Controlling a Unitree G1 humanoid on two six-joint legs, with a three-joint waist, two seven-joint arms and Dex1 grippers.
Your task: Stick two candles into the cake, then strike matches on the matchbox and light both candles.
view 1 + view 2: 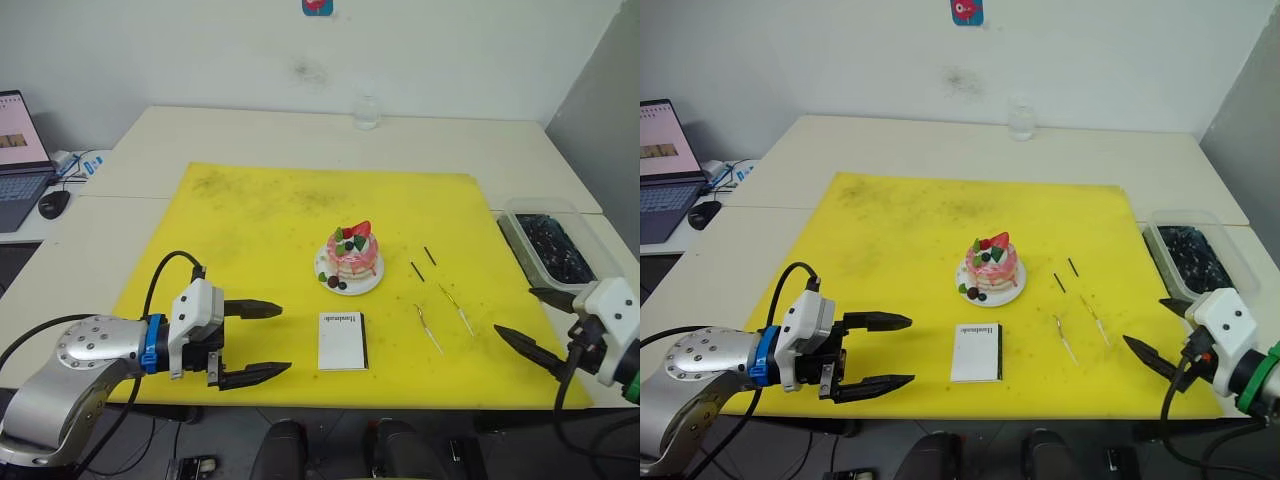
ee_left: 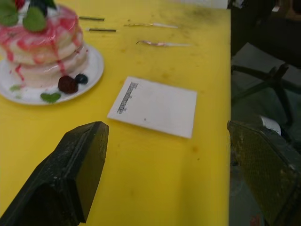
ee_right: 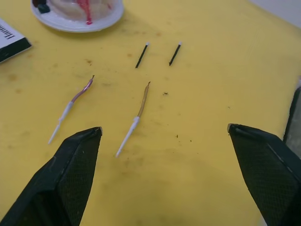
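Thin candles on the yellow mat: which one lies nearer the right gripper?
The outer thin pale-golden candle, farther from the white matchbox. The other candle lies matchbox-side. The open right gripper holds nothing.

**Task items laid out flat, nothing lit or stuck in**

Cake (image 1: 354, 254): small, round, pink frosting, strawberry plus green bits and dark berries on top, sits on its white plate mid-mat. Matchbox (image 1: 342, 341): flat white box, black lettering at the far end, lies flat just in front of the cake. Matches (image 1: 423, 263): two short black sticks, roughly parallel, right of the cake. Candles (image 1: 443, 314): two thin sticks, one pale-golden and one pinkish-purple, slightly curved, lying side by side nearer than the matches, apart from them.
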